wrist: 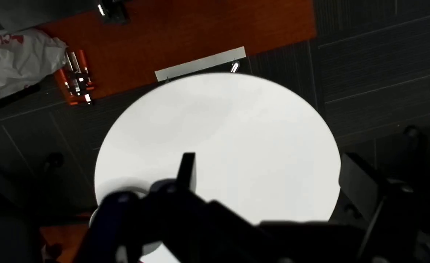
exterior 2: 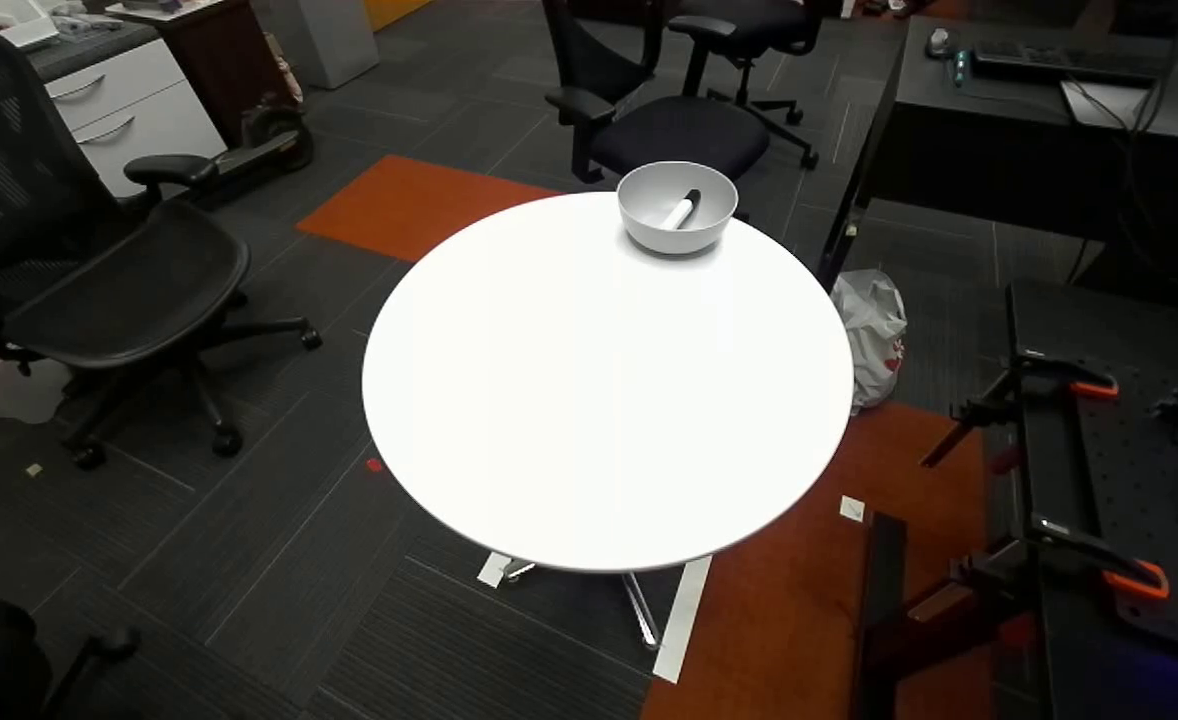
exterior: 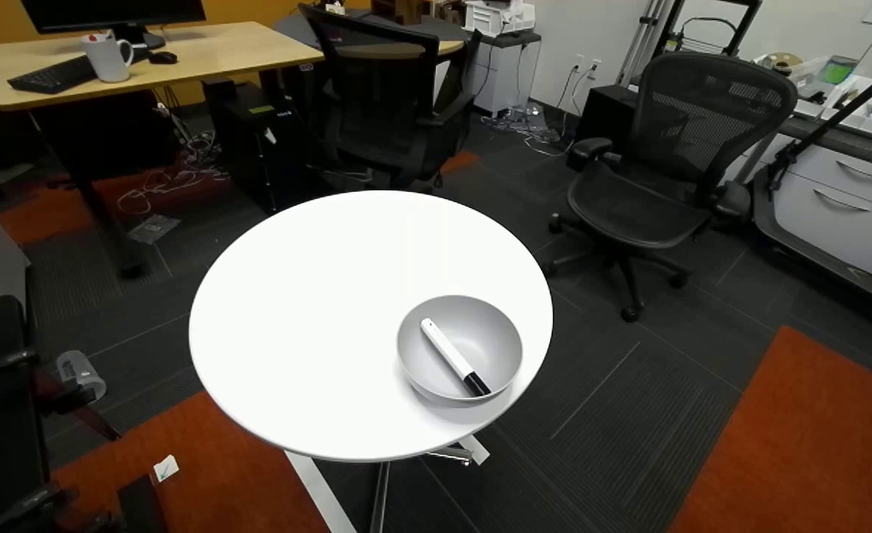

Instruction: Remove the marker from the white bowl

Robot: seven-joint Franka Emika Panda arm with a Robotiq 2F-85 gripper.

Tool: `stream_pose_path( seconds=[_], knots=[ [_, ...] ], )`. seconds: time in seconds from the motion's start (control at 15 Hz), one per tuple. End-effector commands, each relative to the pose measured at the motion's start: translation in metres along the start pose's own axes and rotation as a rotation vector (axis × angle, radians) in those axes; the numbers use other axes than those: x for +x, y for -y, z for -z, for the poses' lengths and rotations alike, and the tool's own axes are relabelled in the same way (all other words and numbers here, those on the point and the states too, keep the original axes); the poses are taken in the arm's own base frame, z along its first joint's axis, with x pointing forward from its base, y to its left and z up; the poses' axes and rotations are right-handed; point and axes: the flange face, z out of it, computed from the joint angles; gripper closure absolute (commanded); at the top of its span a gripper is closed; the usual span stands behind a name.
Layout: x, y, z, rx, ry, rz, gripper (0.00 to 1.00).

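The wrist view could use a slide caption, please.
Open black pincer, seen against a round white table, mostly hides a round light-grey bowl.

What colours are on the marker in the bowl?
White, with a black end; the marker shows best in an exterior view.

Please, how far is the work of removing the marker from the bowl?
Done: apparently nothing; the marker lies inside the white bowl in both exterior views. In hand: nothing; the gripper stands open and empty. Left: grasping the marker and lifting it out.
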Motion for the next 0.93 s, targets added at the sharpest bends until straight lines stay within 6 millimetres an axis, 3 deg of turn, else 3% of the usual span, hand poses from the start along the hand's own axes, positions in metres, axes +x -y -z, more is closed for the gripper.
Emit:
stream_pose_path(
  seconds=[0.0, 0.4, 0.87],
  knots=[
    [0.029, -0.019, -0.001, 0.013, -0.003, -0.171, 0.00],
    [0.106, -0.067, -0.027, 0.044, -0.019, -0.504, 0.00],
    [0.200, -0.105, -0.087, 0.050, -0.018, -0.894, 0.00]
  ],
)
